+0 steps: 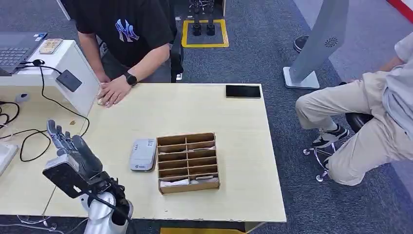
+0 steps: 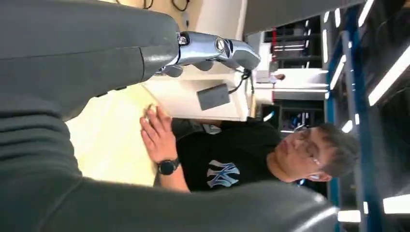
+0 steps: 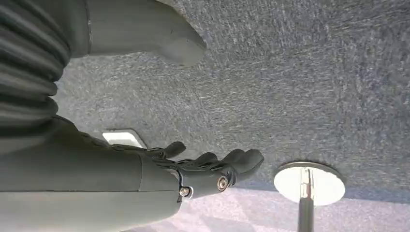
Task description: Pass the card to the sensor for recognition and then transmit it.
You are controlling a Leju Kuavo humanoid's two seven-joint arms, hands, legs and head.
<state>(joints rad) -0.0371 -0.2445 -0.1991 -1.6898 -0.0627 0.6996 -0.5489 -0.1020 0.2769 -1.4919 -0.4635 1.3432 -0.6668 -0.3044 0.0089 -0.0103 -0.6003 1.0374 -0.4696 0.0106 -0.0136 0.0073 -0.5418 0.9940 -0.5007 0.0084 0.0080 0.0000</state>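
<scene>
Head view, left to right. Laptop [image 1: 17, 48] and a white stand [image 1: 73, 73] carrying the dark sensor pad [image 1: 68, 80] on its sloped face, with a black cable [image 1: 46, 92] trailing down over the bench [image 1: 234, 146]. Left hand [image 1: 73, 156] is raised above the near-left bench corner, fingers [image 1: 57, 134] straight, spread apart, holding nothing. A person's hand [image 1: 113, 91] rests flat on the bench right beside the stand. Mid-bench: grey device [image 1: 143, 154] lies touching the left side of the wooden slotted box [image 1: 188, 162]. The cards [image 1: 176, 182] look to be the pale slips in the nearest row of the box; too small to be sure of them.

Handling, my read: a card is light, thin, stiff and slick. It lies low between dividers, so take it by the exposed edge in a thumb-and-finger pinch and lift straight up. A flat grab would hit the dividers or drag the light box.

Room: open bench between box and stand, but the cable and the person's hand crowd the sensor side. Near bench edge is close to the box. Black phone [image 1: 243, 91] is at the far edge, well apart.

Right wrist view: right hand [image 3: 208, 166] hangs over carpet, fingers loosely apart, holding nothing.
</scene>
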